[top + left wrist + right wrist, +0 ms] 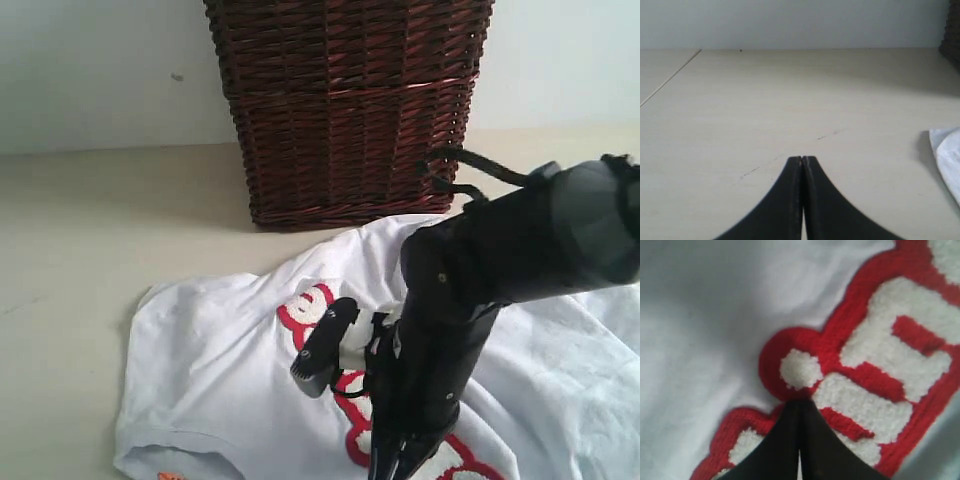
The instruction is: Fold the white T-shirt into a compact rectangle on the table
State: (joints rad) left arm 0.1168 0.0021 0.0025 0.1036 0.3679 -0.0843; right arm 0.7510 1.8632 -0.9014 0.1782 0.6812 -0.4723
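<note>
The white T-shirt (pixel 220 370) lies spread and wrinkled on the table (pixel 80 250), its fuzzy white letters outlined in red (pixel 303 312) facing up. A small orange tag (pixel 170 476) shows at its near hem. My right gripper (pixel 395 468) reaches down over the chest, shut, with its tips (pixel 800 402) resting on the red lettering (pixel 880 360); no cloth shows between the jaws. My left gripper (pixel 802 159) is shut and holds nothing, well up over bare table (pixel 790 100), with the shirt's edge (pixel 947 155) off to one side. The left arm is out of the exterior view.
A dark brown wicker basket (pixel 350 100) stands on the table just behind the shirt, and its corner (pixel 952 30) shows in the left wrist view. Bare table stretches left of the shirt. A pale wall runs behind.
</note>
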